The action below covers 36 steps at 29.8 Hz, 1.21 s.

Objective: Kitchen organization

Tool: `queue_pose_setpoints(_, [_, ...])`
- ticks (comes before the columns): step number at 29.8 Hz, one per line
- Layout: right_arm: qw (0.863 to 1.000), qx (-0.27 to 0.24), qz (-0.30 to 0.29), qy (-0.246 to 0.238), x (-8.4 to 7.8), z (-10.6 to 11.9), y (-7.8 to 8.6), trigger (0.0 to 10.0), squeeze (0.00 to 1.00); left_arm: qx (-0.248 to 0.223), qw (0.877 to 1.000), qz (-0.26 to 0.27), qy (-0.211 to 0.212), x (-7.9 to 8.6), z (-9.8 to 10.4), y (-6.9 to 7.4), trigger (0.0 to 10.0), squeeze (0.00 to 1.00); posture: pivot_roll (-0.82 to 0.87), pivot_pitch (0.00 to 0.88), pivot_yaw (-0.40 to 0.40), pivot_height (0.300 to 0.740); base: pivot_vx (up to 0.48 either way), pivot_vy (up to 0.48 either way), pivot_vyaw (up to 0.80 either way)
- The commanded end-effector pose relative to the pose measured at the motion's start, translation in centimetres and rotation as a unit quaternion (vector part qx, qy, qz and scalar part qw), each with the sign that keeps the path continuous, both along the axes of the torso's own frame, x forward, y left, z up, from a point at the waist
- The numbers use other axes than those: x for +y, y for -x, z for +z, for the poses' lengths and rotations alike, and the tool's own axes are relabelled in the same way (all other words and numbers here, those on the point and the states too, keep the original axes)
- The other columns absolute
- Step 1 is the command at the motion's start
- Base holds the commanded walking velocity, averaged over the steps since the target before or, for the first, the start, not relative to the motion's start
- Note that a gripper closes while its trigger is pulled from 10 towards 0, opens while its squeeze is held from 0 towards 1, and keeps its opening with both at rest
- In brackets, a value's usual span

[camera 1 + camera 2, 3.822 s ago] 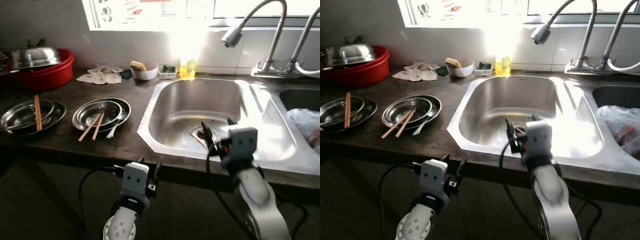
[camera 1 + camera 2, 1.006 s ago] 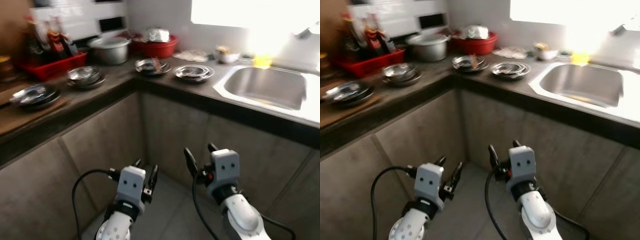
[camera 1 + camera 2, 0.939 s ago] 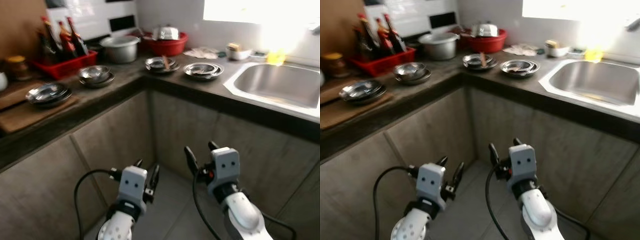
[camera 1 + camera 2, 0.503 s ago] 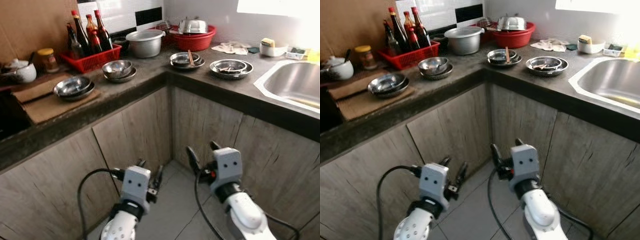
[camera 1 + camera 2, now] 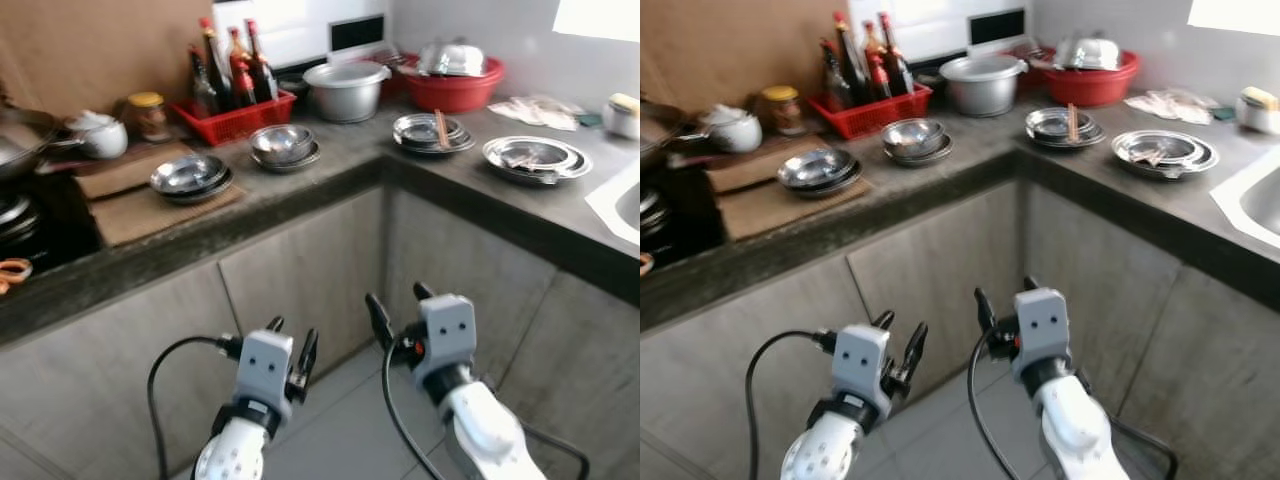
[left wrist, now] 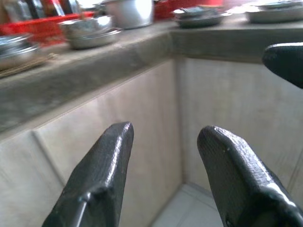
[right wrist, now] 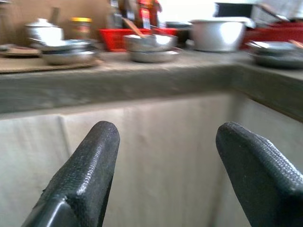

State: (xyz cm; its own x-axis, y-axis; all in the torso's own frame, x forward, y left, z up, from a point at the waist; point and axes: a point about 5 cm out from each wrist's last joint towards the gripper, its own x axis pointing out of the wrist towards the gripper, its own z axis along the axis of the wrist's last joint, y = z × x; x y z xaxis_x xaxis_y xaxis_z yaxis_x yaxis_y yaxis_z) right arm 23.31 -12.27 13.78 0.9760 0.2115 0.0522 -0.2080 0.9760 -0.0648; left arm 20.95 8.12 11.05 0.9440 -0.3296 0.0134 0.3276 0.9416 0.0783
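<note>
An L-shaped dark counter (image 5: pixel 300 195) carries steel dishes. One bowl stack (image 5: pixel 188 177) rests on a brown mat, and another bowl stack (image 5: pixel 285 146) stands by the corner. Further right is a dish with chopsticks (image 5: pixel 433 132), then wide steel plates (image 5: pixel 536 157). My left gripper (image 5: pixel 293 335) and right gripper (image 5: pixel 396 300) hang low before the cabinet doors, both open and holding nothing. The left wrist view looks past the left gripper (image 6: pixel 165 137) at the cabinet corner. The right wrist view looks past the right gripper (image 7: pixel 168 132) at the counter edge and bowls.
At the back stand a red tray of bottles (image 5: pixel 232 100), a steel pot (image 5: pixel 346 90), a red basin with a lid (image 5: pixel 452 75), a jar (image 5: pixel 147 115) and a white teapot (image 5: pixel 95 134). A stove with a wok (image 5: pixel 15 140) is at far left, the sink edge (image 5: pixel 625 205) at far right. Tiled floor lies below.
The camera has swung left: the sink has slid out to the right edge and the stove has come into view. Both grippers stay low and open.
</note>
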Motion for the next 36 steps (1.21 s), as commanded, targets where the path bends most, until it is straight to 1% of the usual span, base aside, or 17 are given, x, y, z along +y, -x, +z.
queue_pose_setpoints(1, [1.0, -0.011, 0.012, -0.008, 0.8, 0.5, -0.1, 10.0, 0.0, 0.0, 1.0, 0.008, -0.008, 0.7, 0.0, -0.1, 10.0, 0.0, 0.03, 0.002, 0.024, 0.74, 0.274, 0.0, 0.8])
queue_pose_setpoints(7, [1.0, -0.012, 0.009, -0.016, 0.8, 0.7, -0.4, 10.0, 0.0, 0.0, 1.0, 0.007, -0.007, 0.7, 0.1, -0.1, 10.0, 0.0, 0.03, 0.001, 0.021, 0.74, 0.273, 0.0, 0.76])
queue_pose_setpoints(20, [1.0, -0.02, 0.008, -0.013, 0.5, 0.9, -0.9, 10.0, 0.0, 0.0, 1.0, 0.002, -0.002, 0.4, 0.0, -0.1, 10.0, 0.0, 0.03, 0.0, 0.017, 0.74, 0.273, 0.0, 0.0])
queue_pose_setpoints(25, [0.999, -0.028, 0.017, 0.007, 0.6, 0.9, -1.2, 10.0, 0.0, -0.001, 1.0, 0.001, -0.001, 0.3, 0.0, -0.1, 10.0, 0.0, 0.03, 0.0, 0.015, 0.74, 0.274, 0.0, 0.0])
queue_pose_setpoints(29, [0.999, -0.037, 0.023, 0.023, 0.7, 1.2, -1.3, 10.0, 0.0, -0.002, 1.0, 0.001, -0.002, 0.3, 0.1, -0.2, 10.0, 0.0, 0.03, 0.0, 0.016, 0.74, 0.273, 0.0, 0.8])
queue_pose_setpoints(31, [0.999, -0.038, 0.022, 0.02, 0.8, 1.2, -1.4, 10.0, 0.0, -0.002, 1.0, 0.001, -0.003, 0.3, 0.1, -0.2, 10.0, 0.0, 0.03, 0.0, 0.017, 0.74, 0.274, 0.0, 0.8])
queue_pose_setpoints(36, [0.999, -0.044, 0.018, 0.001, 0.6, 1.6, -1.9, 10.0, 0.0, -0.002, 1.0, 0.004, -0.003, 0.4, 0.1, -0.2, 10.0, 0.0, 0.03, 0.0, 0.021, 0.74, 0.272, 0.0, 0.0])
